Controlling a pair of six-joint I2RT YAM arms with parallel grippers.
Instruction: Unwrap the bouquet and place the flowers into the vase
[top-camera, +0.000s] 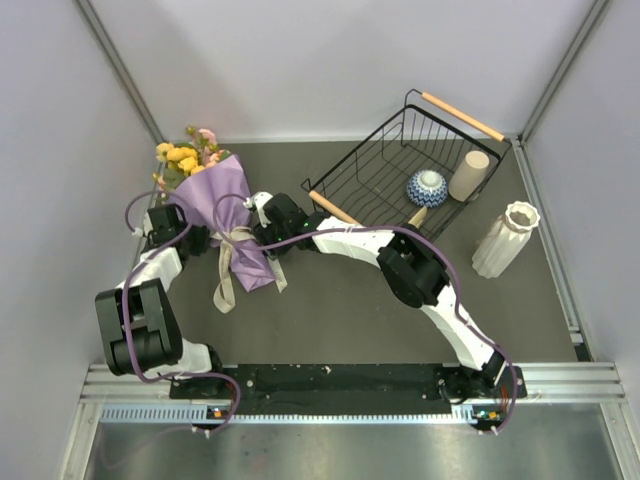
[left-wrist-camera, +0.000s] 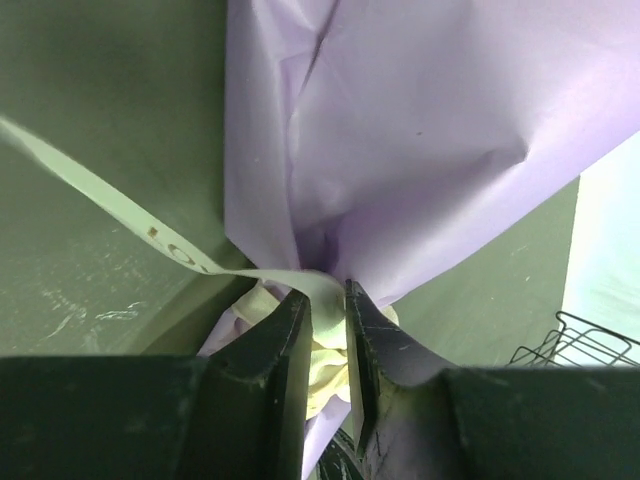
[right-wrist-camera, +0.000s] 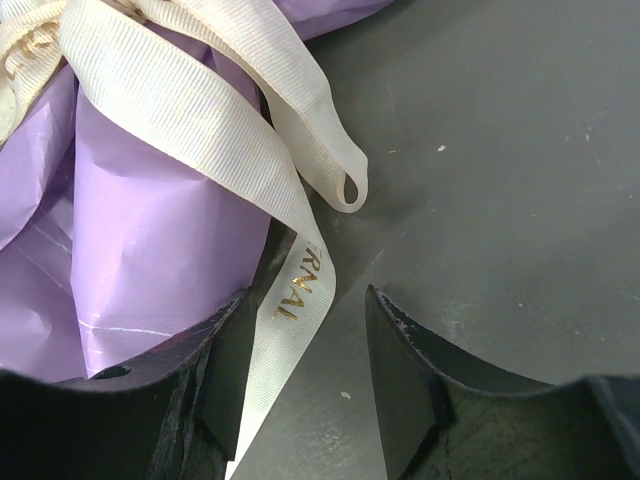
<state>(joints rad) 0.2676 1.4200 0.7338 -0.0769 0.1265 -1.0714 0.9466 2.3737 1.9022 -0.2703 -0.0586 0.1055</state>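
A black wire basket (top-camera: 372, 150) with two pale wooden handles (top-camera: 462, 116) sits on the dark grey table (top-camera: 340, 310), to the right of the right pincer (top-camera: 262, 238) and farther from the near edge, its nearer handle close to that pincer and its far handle well apart from it. Inside it, well to the pincer's right, a blue-and-white patterned bowl (top-camera: 426, 186) rests on the wire floor. A smooth cream cylinder cup (top-camera: 469, 176) lies tilted just beside the bowl, on the side away from the pincer.
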